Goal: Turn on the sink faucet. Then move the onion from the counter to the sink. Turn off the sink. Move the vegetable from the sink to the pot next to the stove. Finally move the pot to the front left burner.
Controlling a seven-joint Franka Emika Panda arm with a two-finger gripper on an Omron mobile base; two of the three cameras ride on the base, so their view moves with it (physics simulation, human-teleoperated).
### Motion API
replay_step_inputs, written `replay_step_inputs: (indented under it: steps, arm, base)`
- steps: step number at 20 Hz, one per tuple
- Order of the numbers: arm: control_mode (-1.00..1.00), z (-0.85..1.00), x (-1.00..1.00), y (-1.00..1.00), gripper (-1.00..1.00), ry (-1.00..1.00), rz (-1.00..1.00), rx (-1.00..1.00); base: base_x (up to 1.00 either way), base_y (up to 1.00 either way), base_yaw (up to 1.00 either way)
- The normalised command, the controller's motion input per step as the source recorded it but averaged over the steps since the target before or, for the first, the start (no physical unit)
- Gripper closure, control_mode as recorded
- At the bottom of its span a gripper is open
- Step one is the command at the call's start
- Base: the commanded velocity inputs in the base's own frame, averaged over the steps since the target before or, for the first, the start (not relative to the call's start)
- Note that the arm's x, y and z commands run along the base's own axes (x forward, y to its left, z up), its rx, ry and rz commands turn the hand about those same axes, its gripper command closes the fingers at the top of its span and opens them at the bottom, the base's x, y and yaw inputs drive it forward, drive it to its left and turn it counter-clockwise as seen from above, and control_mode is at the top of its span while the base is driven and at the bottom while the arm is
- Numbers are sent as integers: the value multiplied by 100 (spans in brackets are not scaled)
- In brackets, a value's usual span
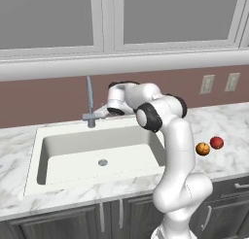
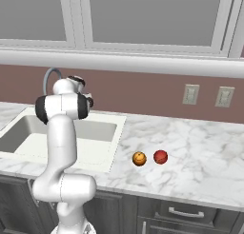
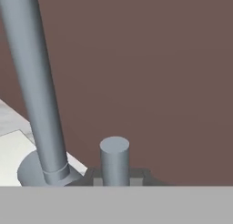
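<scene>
Grey-blue sink faucet (image 1: pixel 89 99) at far rim of cream sink (image 1: pixel 58 136); tool (image 1: pixel 103 111) pressed together, just right of faucet base. Red onion (image 1: pixel 217 143) on marble counter (image 1: pixel 228 126), well right of sink, beside orange striped ball (image 1: pixel 203 148).

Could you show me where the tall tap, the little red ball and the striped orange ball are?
Tall grey-blue gooseneck faucet (image 1: pixel 89 94): left base view, on the upright spout.
Small glossy red onion (image 2: pixel 160 156): right base view, on its middle.
Orange ball with dark stripes (image 2: pixel 139 159): right base view, on its middle.
</scene>
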Motion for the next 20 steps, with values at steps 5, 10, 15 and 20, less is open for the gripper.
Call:
replay_step_inputs:
  steps: [5,10,15,20]
  arm:
    - [-100,-3,0,-32,100,6,-11,2]
    - [-100,-9,0,-45,100,4,-15,5]
    - [-100,-14,0,-56,100,3,-12,6]
    - [-100,-17,2,-70,100,0,-6,8]
  base:
    - [0,0,0]
    - [0,0,0]
    - [0,0,0]
    - [0,0,0]
